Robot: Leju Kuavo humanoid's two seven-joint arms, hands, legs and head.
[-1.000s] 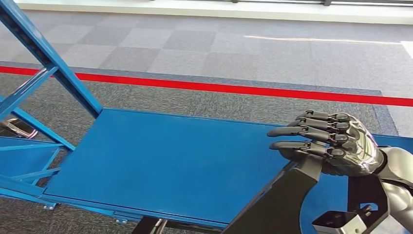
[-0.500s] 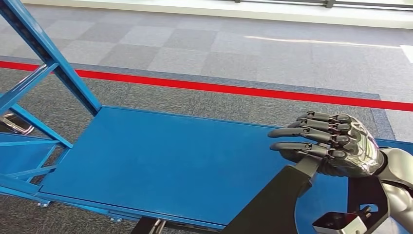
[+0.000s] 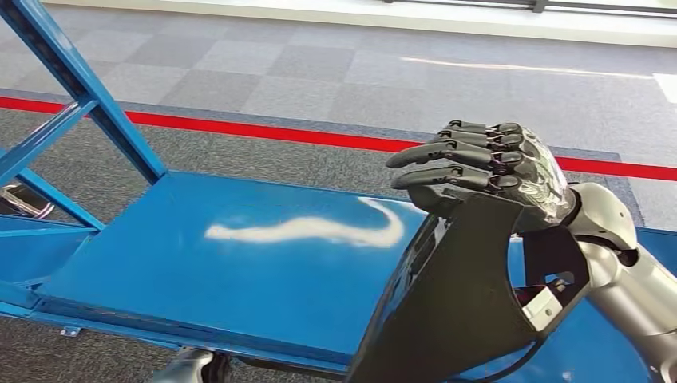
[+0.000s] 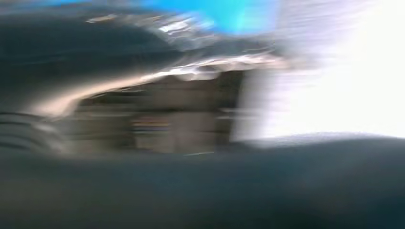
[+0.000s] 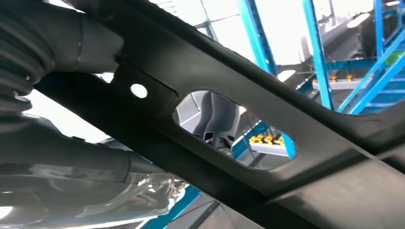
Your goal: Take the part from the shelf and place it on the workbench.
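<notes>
One broad blue flat metal surface (image 3: 239, 263) spans the head view, a white glare streak across it, with blue slanted frame beams (image 3: 80, 88) rising at its left edge and grey carpet floor with a red stripe (image 3: 239, 132) beyond. Over its right part stands the large black flat moulded part with cut-out openings (image 3: 455, 303), raised above the surface and tilted. The right robot hand (image 3: 479, 163) grips the part's top edge, dark fingers (image 3: 431, 152) curled over it. The left robot hand's view is too blurred, so I cannot tell its state
</notes>
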